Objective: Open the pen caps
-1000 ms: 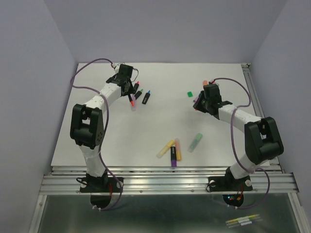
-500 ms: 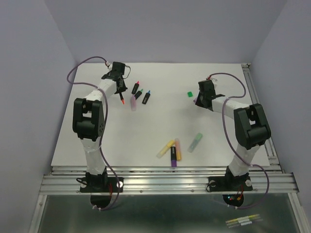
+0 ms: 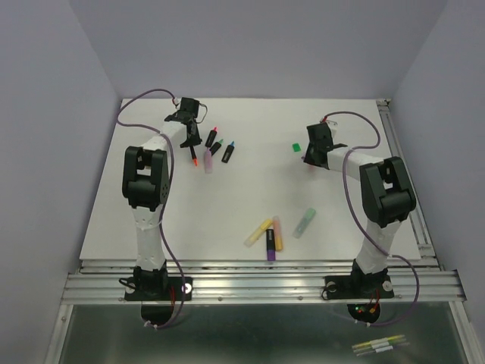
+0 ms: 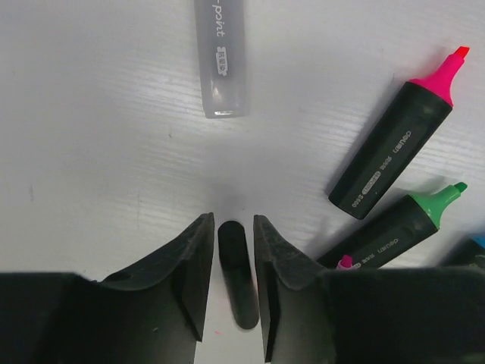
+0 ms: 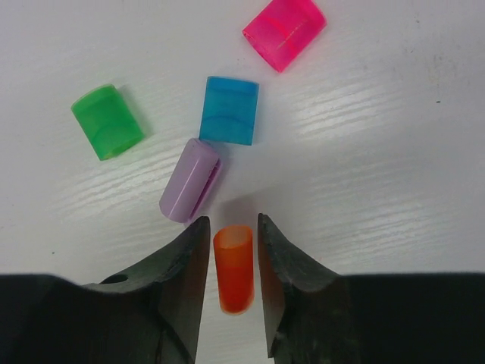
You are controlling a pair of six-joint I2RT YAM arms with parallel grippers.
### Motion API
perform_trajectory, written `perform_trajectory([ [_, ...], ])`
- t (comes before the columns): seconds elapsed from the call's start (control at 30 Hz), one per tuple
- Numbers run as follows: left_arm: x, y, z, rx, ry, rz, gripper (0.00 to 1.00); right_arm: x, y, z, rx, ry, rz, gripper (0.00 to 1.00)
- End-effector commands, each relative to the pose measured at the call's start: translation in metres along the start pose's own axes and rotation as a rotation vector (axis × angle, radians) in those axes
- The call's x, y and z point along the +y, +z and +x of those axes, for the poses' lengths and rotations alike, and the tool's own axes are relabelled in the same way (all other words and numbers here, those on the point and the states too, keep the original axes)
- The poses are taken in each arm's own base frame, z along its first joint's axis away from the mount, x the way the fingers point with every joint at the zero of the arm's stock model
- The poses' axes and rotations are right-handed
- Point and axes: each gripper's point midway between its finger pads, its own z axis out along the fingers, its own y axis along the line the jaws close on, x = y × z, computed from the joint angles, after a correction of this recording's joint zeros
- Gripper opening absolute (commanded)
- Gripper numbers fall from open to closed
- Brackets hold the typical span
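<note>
So, the left gripper was seen opening around a black pen, with the barrel loose between both fingers. In the top view, an orange tip was shown on that pen, pointed toward the near side of the white table. Just beside it, a pink-tipped pen and a green-tipped pen were laid side by side, both uncapped. A see-through grey barrel was spotted a bit further out, apart from the fingers.

Over on the other side, the right gripper was opening around an orange cap, loose between its pads. Four loose caps were scattered near it on the table. A lilac cap was set corner to corner with a blue cap, a green cap was off to one side, and a pink cap was furthest out. Nearer the bases, four more pens were seen lying in a loose bunch, too small for their caps to be made out.
</note>
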Motion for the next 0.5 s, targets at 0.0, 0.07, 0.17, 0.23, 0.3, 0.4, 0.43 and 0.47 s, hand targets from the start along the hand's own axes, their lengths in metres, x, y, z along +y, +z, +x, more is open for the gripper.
perform_trajectory([
  [0.0,-0.001,-0.01,-0.024,-0.047,0.0,0.012,0.45,0.006,-0.001,-0.022,-0.036,0.003,-0.006,0.43],
  [0.07,-0.002,-0.013,-0.025,-0.05,-0.004,0.017,0.48,0.007,-0.003,-0.024,-0.035,0.003,-0.011,0.46],
  [0.17,-0.003,-0.024,-0.032,-0.069,-0.016,0.029,0.55,0.008,-0.008,-0.029,-0.036,0.003,-0.015,0.53],
  [0.23,-0.004,-0.04,-0.039,-0.097,-0.032,0.053,0.6,0.009,-0.012,-0.031,-0.036,0.002,-0.022,0.55],
  [0.3,-0.009,-0.059,-0.046,-0.13,-0.045,0.107,0.7,0.01,-0.022,-0.036,-0.048,0.008,-0.038,0.62],
  [0.4,-0.021,-0.092,-0.054,-0.179,-0.062,0.211,0.99,0.011,-0.039,-0.044,-0.069,0.024,-0.068,0.83],
  [0.43,-0.024,-0.1,-0.054,-0.19,-0.062,0.231,0.99,0.01,-0.044,-0.046,-0.073,0.024,-0.075,1.0],
  [0.47,-0.026,-0.11,-0.056,-0.206,-0.068,0.252,0.99,0.012,-0.049,-0.046,-0.074,0.025,-0.093,1.0],
])
